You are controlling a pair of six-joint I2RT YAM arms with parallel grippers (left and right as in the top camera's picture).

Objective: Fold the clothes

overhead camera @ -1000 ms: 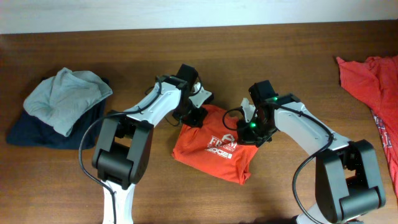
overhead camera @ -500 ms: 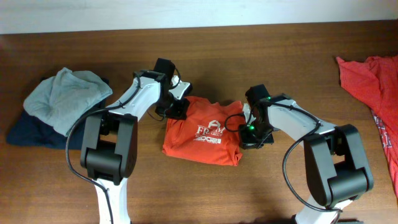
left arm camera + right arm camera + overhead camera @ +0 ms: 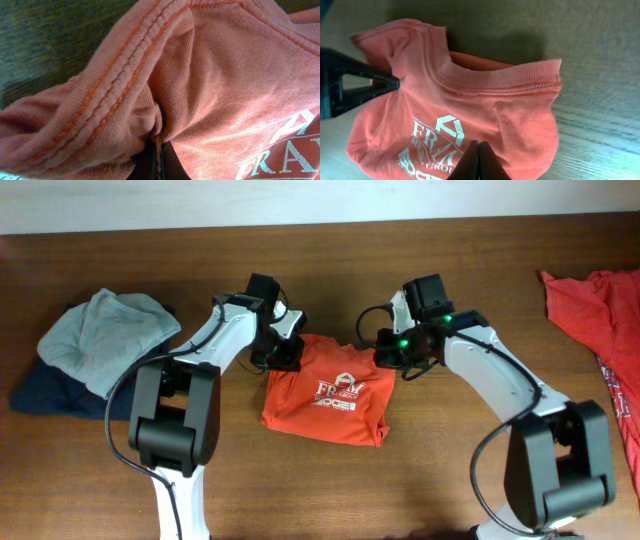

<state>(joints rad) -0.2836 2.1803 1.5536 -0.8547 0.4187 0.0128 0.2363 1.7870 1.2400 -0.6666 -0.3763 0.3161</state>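
Left claw [image 3: 286, 353] was clamped on the folded T-shirt [image 3: 300, 405] at its upper-left corner. The left wrist view confirmed it: dark fingertips [image 3: 147, 167] were pinched together, with bunched orange-red fabric and a double-stitched hem [image 3: 107, 85] draped over them. White "FRA" lettering [image 3: 287, 160] sat at the lower right of that view.

Right claw [image 3: 390, 352] was closed at the T-shirt's upper-right corner, fingertips [image 3: 470, 167] pressed flat against each other. In the right wrist view they pointed over the cloth well below the ribbed collar [image 3: 520, 82]. Couldn't tell whether they touched the cloth or had any fabric pinched. The same view showed the left claw biting a small peak of fabric at the opposite corner.

The T-shirt lay mid-desk between the two arms, folded to a rough rectangle. Its white FRAM logo [image 3: 342, 392] faced up and read upright from the arms' side. The collar edge ran along the far side.

A second red shirt [image 3: 600, 310] lay spread and unfolded at the right edge of the desk [image 3: 450, 490], running out of frame, well apart from both claws. A heap of grey cloth over navy cloth [image 3: 95, 345] sat at the far left, well apart from the T-shirt.
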